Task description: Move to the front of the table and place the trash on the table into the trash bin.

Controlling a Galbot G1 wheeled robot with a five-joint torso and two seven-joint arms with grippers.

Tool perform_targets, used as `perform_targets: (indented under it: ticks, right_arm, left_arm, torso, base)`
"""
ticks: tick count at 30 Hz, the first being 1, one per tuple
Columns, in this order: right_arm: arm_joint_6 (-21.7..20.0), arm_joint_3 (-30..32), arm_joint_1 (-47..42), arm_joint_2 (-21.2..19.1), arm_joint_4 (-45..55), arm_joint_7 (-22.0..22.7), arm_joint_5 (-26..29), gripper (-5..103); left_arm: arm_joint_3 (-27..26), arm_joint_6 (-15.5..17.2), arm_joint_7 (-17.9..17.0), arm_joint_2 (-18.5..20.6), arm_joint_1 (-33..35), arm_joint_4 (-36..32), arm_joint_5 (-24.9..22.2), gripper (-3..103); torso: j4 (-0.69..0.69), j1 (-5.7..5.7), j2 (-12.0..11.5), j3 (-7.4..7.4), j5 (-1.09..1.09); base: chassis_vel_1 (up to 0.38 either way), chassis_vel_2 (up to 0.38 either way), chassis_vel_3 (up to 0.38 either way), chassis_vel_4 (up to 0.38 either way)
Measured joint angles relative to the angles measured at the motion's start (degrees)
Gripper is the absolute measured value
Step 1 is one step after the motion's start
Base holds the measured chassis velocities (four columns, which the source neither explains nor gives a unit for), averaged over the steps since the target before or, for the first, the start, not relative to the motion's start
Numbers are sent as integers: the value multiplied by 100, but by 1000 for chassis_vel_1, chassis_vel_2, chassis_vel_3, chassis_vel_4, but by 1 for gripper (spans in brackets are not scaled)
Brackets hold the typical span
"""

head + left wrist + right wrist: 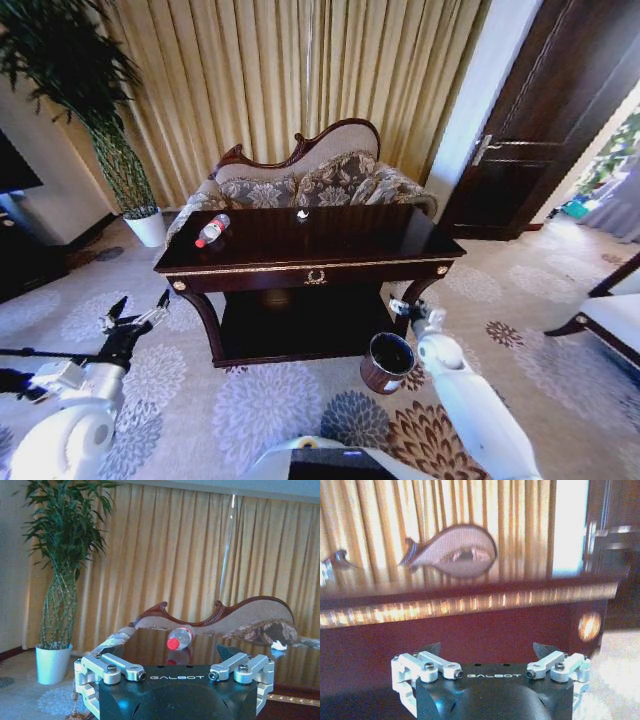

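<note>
We stand facing the dark glossy table (330,245), its gold trim running along the front edge with a gilt emblem at the centre and a lower shelf between the curved legs. On its top, toward our left end, lies a clear plastic bottle with a red label (212,230), on its side; from the left wrist view its red cap points toward us (179,637). Near the back edge, about mid-table, sits a small white paper bit (302,214), well apart from the bottle. The reddish-brown trash bin (387,362) rests on the patterned carpet (270,405) just before the table's right front leg.

Our left gripper (137,312) hovers above table-top height off the table's left front corner, its fingers spread apart and holding nothing. Our right gripper (406,306) hangs well above the bin's height, close to the table's front; its fingers stand apart too, empty.

Behind the table is a carved-back floral sofa (300,180), then gold pleated curtains (290,80). A tall bamboo plant in a white pot (148,226) stands at the left, a dark wooden door (545,120) at the right.
</note>
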Motion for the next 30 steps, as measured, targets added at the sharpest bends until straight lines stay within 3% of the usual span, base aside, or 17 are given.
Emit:
perform_targets:
  ticks: [7, 15, 21, 30]
  right_arm:
    - [-255, 441, -478, -183, 1508, 156, 188, 100]
    - [-261, 679, -857, -176, 2281, 50, 442, 100]
    - [-221, 534, -1164, -183, 2763, -195, 431, 100]
    - [-123, 430, -1221, -188, 2717, -294, 346, 100]
  left_arm:
    - [-90, -101, -40, -46, 14, 42, -28, 100]
    - [-160, -125, -110, 14, 20, -44, -6, 100]
    - [-252, -115, -144, 93, 21, -113, -8, 100]
    - [-249, -105, -148, 68, 60, -151, -10, 100]
  torso:
    - [0, 0, 1, 0, -1]
    - [0, 0, 0, 0, 0]
    - [0, 0, 0, 0, -1]
    - [0, -1, 1, -1, -1]
  base:
    - [0, 0, 0, 0]
    - [0, 0, 0, 0]
    - [0, 0, 0, 0]
    - [-36, 34, 40, -46]
